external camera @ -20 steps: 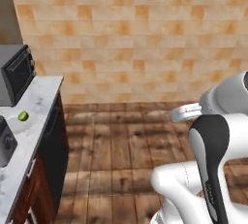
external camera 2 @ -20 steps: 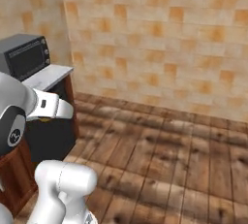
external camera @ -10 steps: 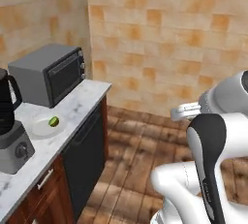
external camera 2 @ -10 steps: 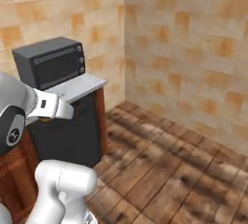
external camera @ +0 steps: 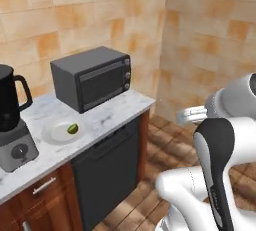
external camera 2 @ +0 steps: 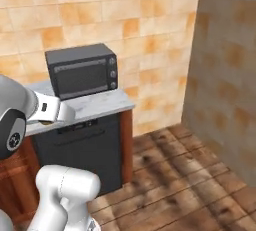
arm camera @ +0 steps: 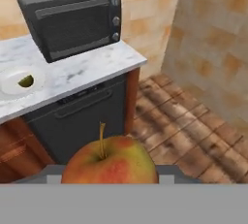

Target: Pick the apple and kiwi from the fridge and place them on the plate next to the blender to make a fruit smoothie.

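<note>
In the hand view the apple (arm camera: pixel 110 162), red and yellow-orange with a thin stem, sits right in front of the camera, and my gripper (arm camera: pixel 110 173) is shut on it. The arm holds it in the air out from the counter's front, above the floor. The kiwi (external camera: pixel 73 128) lies on the small white plate (external camera: pixel 56 135) on the marble counter. The dark blender (external camera: pixel 12 117) on its grey base stands just left of the plate. The hand view shows the kiwi (arm camera: pixel 26 80) and plate (arm camera: pixel 10 87) at far left. The fridge is out of view.
A black boxy oven (external camera: pixel 93 77) stands on the marble counter (external camera: pixel 112 111) right of the plate. A dark appliance front (external camera: pixel 107 167) sits under the counter. Wooden floor (external camera 2: pixel 170 175) spreads to the right, up to a tiled wall corner (external camera 2: pixel 220 70).
The whole picture has swung: the base has turned, so the counter with oven, plate and blender now lies nearer and more central. The arm keeps its pose with the apple.
</note>
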